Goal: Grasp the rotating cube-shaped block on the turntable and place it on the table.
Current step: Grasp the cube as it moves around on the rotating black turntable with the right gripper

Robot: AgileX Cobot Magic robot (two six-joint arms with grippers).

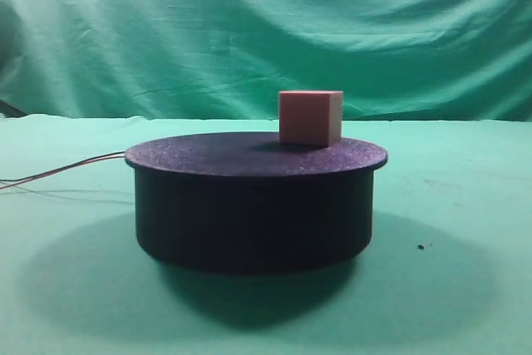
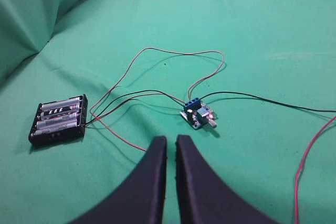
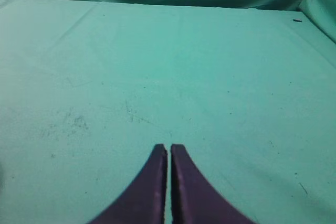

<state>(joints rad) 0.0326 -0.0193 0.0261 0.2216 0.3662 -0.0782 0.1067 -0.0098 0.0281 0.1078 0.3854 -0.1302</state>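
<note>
**Desk editor:** Where does the cube-shaped block sit?

**Photographer:** On top of the turntable, right of the drum's middle and toward its far edge. It stands flat on the rough dark top, one lit pink face toward the high camera and a narrower shaded face on its right.

**Desk editor:** And the turntable itself?

**Photographer:** A low black drum on the green desk, with a green backdrop draped behind it. Thin wires run from the drum's left side toward the frame edge. A small dark speck lies on the cloth to the drum's right.

**Desk editor:** Any claw near the turntable?

**Photographer:** None in the high view. The left claw shows only in its own wrist camera, its two dark fingers nearly together with a slim gap between them and nothing held. Beyond its tips lie a black battery holder with cells in it, a small blue circuit board, and red and black leads looping between them across the cloth.

**Desk editor:** The right one?

**Photographer:** The right claw is closed, tips all but touching, gripping nothing, over bare, lightly smudged green cloth.
</note>
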